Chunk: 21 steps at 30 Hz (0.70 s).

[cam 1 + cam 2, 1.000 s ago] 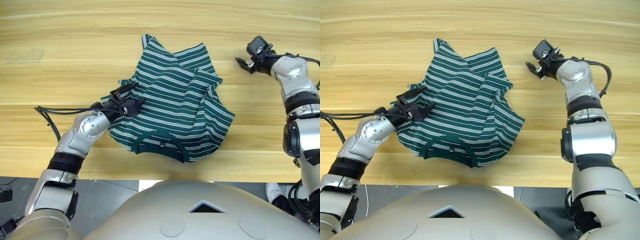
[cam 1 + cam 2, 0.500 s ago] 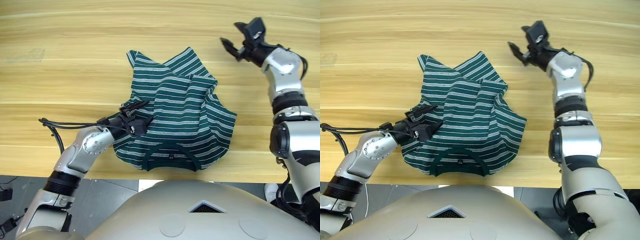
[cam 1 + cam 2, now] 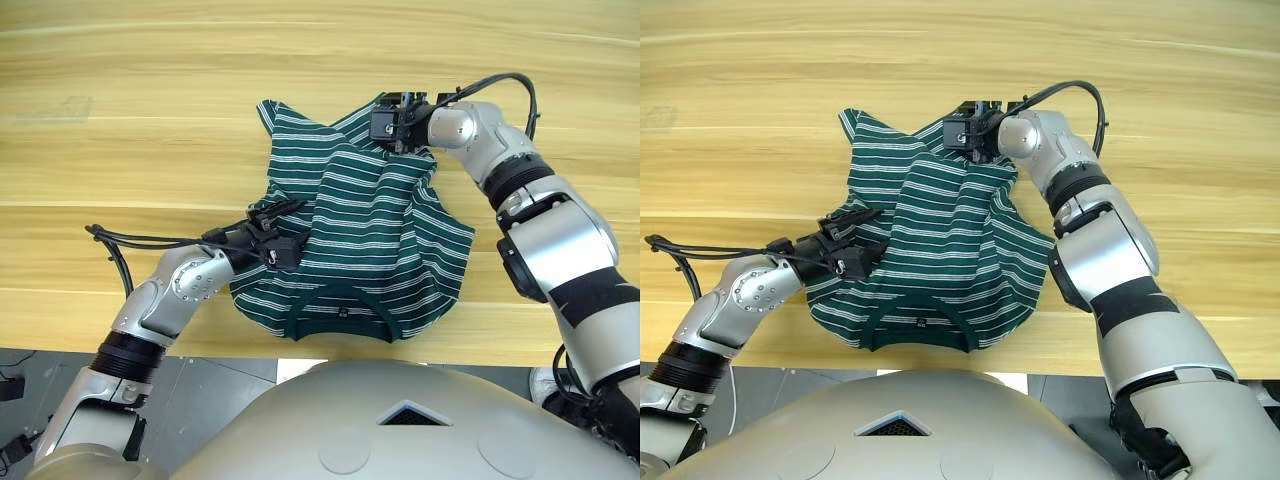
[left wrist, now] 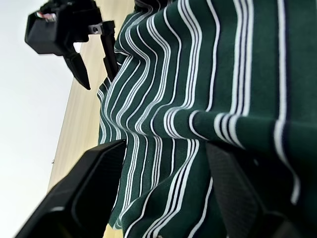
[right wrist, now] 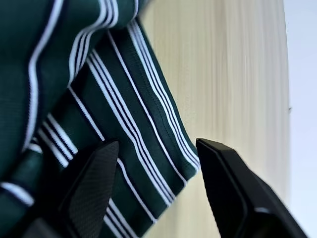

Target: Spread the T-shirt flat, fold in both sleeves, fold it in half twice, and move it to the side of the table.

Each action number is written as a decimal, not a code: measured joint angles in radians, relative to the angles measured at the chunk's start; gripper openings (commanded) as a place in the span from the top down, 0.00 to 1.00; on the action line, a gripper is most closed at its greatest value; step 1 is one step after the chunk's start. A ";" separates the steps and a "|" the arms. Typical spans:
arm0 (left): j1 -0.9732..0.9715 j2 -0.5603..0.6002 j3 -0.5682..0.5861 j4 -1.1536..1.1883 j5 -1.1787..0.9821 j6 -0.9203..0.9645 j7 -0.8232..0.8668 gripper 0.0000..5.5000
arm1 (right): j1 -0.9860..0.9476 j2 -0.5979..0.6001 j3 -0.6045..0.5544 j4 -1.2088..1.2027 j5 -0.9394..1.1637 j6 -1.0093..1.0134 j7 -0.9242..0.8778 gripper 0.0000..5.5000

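Right arm has swung in from the bare worktop (image 3: 150, 120) beyond the shirt's right side. The right gripper (image 3: 398, 118) is now at the far right corner of the shirt (image 3: 360, 220). Left arm has shifted a short way toward the robot over the last second, and the shirt's outline is unchanged since half a second ago.

Right gripper: fingers spread. In the right wrist view they straddle a striped hem (image 5: 148, 124), with wood grain past the cloth edge. No pinch seen. The left wrist view shows the same gripper (image 4: 91, 49) farther off, tips apart and down at the cloth.

Left gripper (image 3: 290, 228): at the shirt's left edge, about halfway along that side. In its own wrist view the two fingers (image 4: 94, 183) stand wide apart with striped cloth lying across the gap. I read them as spread, not closed on the fabric.

Shirt: green with white stripes, crumpled, not flat. It lies mid-worktop close to the near edge, with the collar (image 3: 340, 300) toward the robot. A raised fold runs down the right half. One corner (image 3: 268, 108) points away at far left.
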 measured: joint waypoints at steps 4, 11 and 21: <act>0.002 -0.005 -0.014 -0.022 0.010 0.009 -0.016 0.46 | 0.015 -0.036 0.026 0.001 -0.016 -0.022 -0.041 0.48; 0.027 -0.012 -0.006 -0.030 0.012 0.013 0.001 0.46 | 0.077 -0.176 -0.069 0.012 0.073 -0.068 -0.033 0.48; 0.038 -0.017 0.003 -0.024 0.012 0.007 0.013 0.46 | 0.198 -0.299 -0.221 -0.011 0.199 -0.144 0.001 0.48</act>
